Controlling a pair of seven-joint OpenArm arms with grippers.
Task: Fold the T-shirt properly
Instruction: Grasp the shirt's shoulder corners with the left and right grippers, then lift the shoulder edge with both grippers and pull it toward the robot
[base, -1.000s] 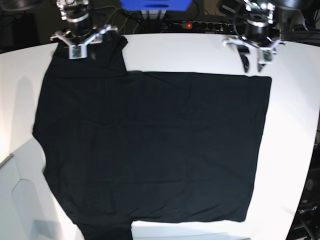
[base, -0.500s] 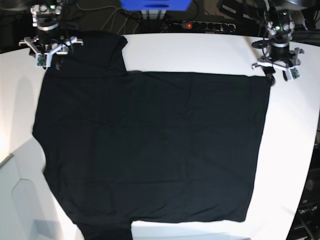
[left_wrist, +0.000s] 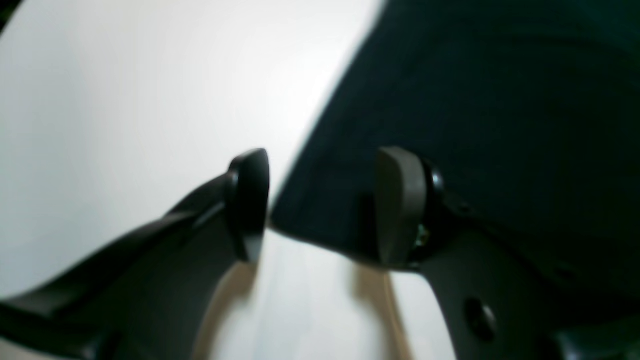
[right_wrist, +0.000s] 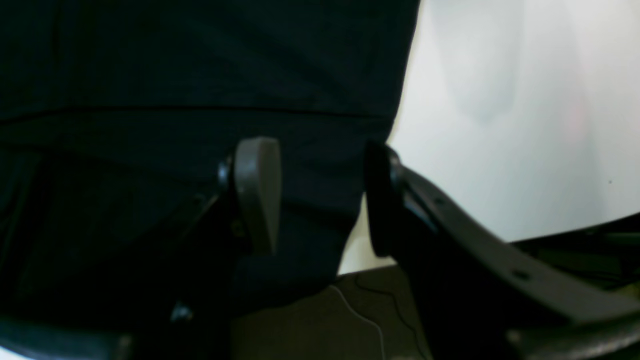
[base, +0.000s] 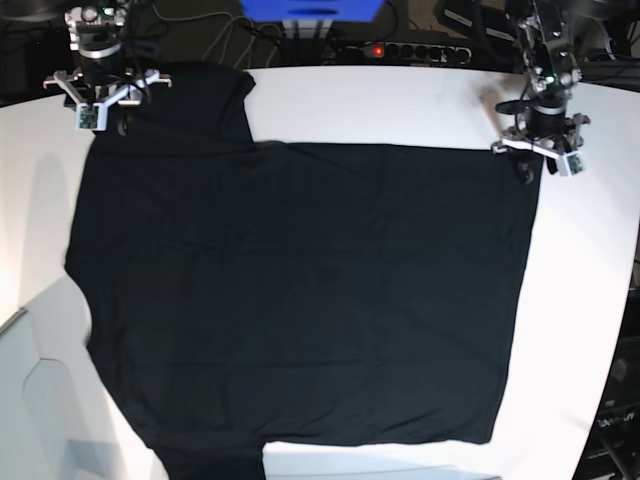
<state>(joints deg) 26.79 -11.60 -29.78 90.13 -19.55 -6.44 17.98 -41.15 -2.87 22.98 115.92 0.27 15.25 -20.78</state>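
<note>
The black T-shirt (base: 300, 290) lies spread flat, plain side up, on the white table (base: 400, 105). My left gripper (base: 530, 165) is at the shirt's far right corner. In the left wrist view it (left_wrist: 322, 205) is open, well above the table, with the shirt (left_wrist: 500, 100) corner in view between its fingers. My right gripper (base: 100, 118) is at the far left sleeve. In the right wrist view it (right_wrist: 320, 195) is open, with the edge of the shirt (right_wrist: 200, 60) in view between its fingers by the table edge. No print or label shows.
A power strip with a red light (base: 400, 50) and a blue box (base: 310, 10) stand behind the table's far edge. In the right wrist view the table's edge drops to a dark floor with a cable (right_wrist: 360, 310). A pale panel (base: 30, 400) is at the lower left.
My left gripper has moved a little right and down toward the shirt's far right corner. My right gripper has moved left to the far left sleeve. The shirt has not moved.
</note>
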